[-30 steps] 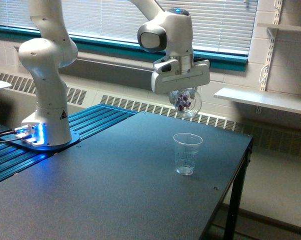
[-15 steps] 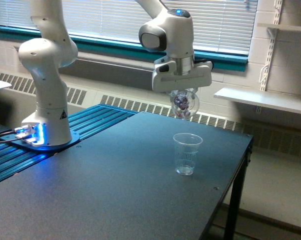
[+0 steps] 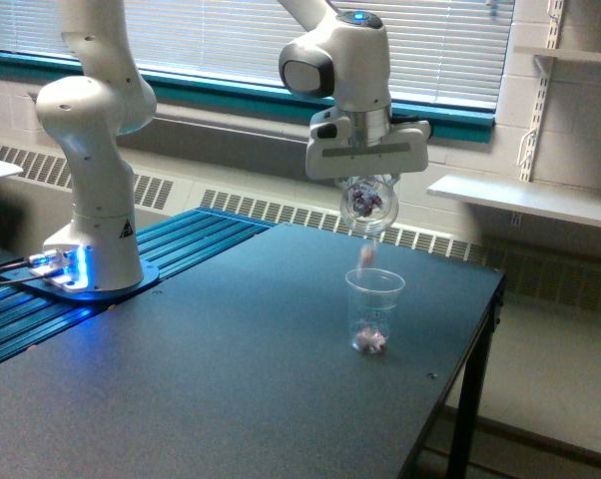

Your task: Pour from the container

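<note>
Fingers (image 3: 369, 188) pinch the tipped clear container (image 3: 369, 206) at upper centre; a small piece (image 3: 366, 254) falls toward the marked cup (image 3: 373, 308) on the dark worktop (image 3: 211, 379).

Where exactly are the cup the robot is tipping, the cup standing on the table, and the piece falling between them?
Tipped cup (image 3: 370, 205), exterior view, its clear side wall.
Standing cup (image 3: 374, 282), exterior view, its rim.
Falling piece (image 3: 365, 254), exterior view, its middle.
</note>
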Available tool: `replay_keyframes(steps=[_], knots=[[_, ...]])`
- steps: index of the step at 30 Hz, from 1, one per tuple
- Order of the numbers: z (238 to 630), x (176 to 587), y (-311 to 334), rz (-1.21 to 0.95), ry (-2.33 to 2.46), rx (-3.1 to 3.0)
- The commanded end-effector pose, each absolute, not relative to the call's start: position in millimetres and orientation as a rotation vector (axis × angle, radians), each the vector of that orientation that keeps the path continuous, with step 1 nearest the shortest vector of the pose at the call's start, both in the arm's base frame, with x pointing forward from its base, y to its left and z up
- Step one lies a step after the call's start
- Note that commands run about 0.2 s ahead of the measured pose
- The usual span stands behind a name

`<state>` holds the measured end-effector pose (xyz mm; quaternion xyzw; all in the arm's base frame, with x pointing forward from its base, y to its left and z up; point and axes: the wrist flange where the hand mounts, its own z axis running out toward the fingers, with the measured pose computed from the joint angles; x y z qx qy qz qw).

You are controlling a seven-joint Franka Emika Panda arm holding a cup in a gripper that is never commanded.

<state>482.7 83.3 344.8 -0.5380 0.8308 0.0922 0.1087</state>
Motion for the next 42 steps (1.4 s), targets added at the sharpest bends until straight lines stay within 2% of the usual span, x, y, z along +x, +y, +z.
replay_keyframes(steps=[1,32,42], knots=[[341,485,78,0.328,2.558,-1.420],[346,502,86,0.394,2.528,-1.424],[346,505,90,0.349,2.525,-1.439]])
